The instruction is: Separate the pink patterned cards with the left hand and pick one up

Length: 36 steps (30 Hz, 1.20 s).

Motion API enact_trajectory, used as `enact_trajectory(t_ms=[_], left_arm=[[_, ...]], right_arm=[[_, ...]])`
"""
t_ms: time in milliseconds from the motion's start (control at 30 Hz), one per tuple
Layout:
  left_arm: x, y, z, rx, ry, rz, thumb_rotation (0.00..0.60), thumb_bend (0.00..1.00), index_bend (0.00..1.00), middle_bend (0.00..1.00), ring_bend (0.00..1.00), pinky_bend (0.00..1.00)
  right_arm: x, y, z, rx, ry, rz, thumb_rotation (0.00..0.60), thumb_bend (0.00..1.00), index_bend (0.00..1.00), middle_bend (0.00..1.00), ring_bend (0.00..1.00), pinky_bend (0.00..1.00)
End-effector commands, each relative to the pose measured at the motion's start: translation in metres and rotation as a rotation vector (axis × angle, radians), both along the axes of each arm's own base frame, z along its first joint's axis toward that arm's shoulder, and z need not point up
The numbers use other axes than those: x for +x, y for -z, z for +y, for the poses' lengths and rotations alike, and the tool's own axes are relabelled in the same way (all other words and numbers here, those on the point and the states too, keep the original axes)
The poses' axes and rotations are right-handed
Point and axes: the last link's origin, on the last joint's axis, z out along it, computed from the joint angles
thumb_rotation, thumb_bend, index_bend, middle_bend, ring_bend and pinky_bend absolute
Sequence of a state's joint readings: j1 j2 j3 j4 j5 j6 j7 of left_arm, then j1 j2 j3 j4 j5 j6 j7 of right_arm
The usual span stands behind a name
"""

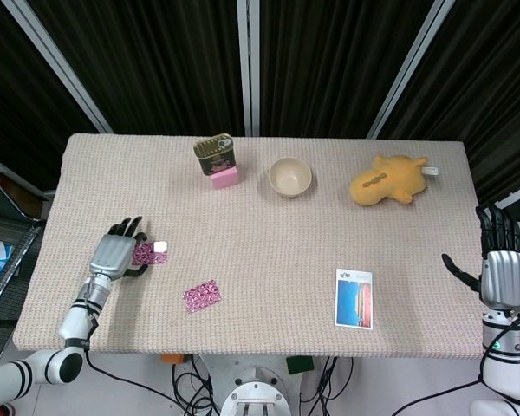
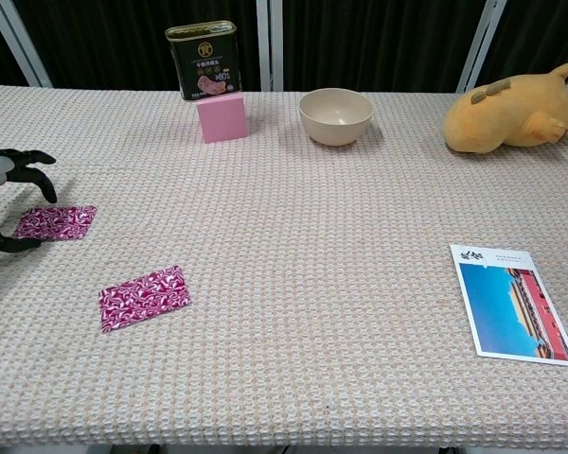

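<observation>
We see the left hand (image 1: 113, 255) near the left edge of the beige woven-cloth table (image 1: 269, 286), palm down, its dark fingers (image 2: 33, 170) arched over one pink patterned card (image 2: 55, 222). In the chest view the thumb lies at the card's near left corner and the fingers hang above its far left edge; we cannot tell whether they pinch the card or only reach over it. That card lies flat on the cloth, so it is not yet lifted.

A second pink patterned card (image 1: 202, 295) lies flat closer to the front edge, to the right of the first and well apart from it, touched by nothing.

The right hand (image 1: 501, 260) is beyond the right edge of the table, fingers upright and spread, holding nothing.

Along the back edge we see a dark rectangular metal can (image 2: 202, 60) standing on a small pink cube block (image 2: 221, 117), then a cream round bowl (image 2: 335, 114) beside them towards the middle, and a yellow plush toy animal (image 2: 507, 112) lying near the back right corner. A white-bordered postcard with a blue sky and a red building (image 2: 512, 303) lies flat near the front right, well apart from everything else.
</observation>
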State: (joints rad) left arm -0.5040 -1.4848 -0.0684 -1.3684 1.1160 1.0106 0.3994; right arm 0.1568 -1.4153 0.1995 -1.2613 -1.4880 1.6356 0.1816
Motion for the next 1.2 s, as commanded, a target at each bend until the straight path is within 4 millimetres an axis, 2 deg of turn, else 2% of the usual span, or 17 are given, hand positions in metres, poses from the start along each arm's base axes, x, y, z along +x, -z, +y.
enact_trajectory(t_ms=[33, 233, 400, 567, 667, 767, 1000, 1200], left_arm=[[0.0, 0.0, 0.0, 0.002, 0.001, -0.002, 0.459, 0.22, 0.27, 0.01, 0.0, 0.15], [0.01, -0.006, -0.008, 0.012, 0.025, -0.041, 0.457, 0.22, 0.25, 0.01, 0.0, 0.15], [0.033, -0.012, -0.023, 0.006, 0.103, -0.087, 0.46, 0.22, 0.25, 0.01, 0.0, 0.15], [0.052, -0.009, -0.044, -0.043, 0.138, -0.129, 0.457, 0.21, 0.25, 0.01, 0.0, 0.15], [0.059, -0.007, -0.056, -0.079, 0.134, -0.136, 0.429, 0.2, 0.25, 0.01, 0.0, 0.15], [0.063, -0.004, -0.066, -0.104, 0.119, -0.134, 0.365, 0.19, 0.25, 0.01, 0.0, 0.15], [0.071, 0.007, -0.083, -0.13, 0.105, -0.122, 0.326, 0.18, 0.25, 0.02, 0.0, 0.15], [0.077, 0.027, -0.092, -0.136, 0.13, -0.097, 0.305, 0.18, 0.22, 0.02, 0.0, 0.15]], right_arm=[[0.0, 0.0, 0.0, 0.0, 0.0, 0.0, 0.6, 0.39, 0.0, 0.0, 0.0, 0.0], [0.001, -0.001, 0.0, -0.006, -0.006, 0.0, 0.6, 0.39, 0.0, 0.0, 0.0, 0.0], [0.002, 0.0, -0.002, -0.004, -0.009, -0.007, 0.6, 0.39, 0.0, 0.0, 0.0, 0.0], [0.002, -0.001, -0.003, -0.006, -0.012, -0.012, 0.6, 0.39, 0.0, 0.0, 0.0, 0.0], [0.002, -0.003, -0.004, -0.011, -0.014, -0.017, 0.6, 0.39, 0.0, 0.0, 0.0, 0.0], [0.0, -0.004, -0.005, -0.011, -0.012, -0.027, 0.6, 0.39, 0.0, 0.0, 0.0, 0.0], [-0.007, -0.001, -0.005, 0.01, -0.003, -0.042, 0.6, 0.39, 0.0, 0.0, 0.0, 0.0], [-0.008, -0.002, -0.003, 0.004, -0.008, -0.049, 0.6, 0.4, 0.0, 0.0, 0.0, 0.0]])
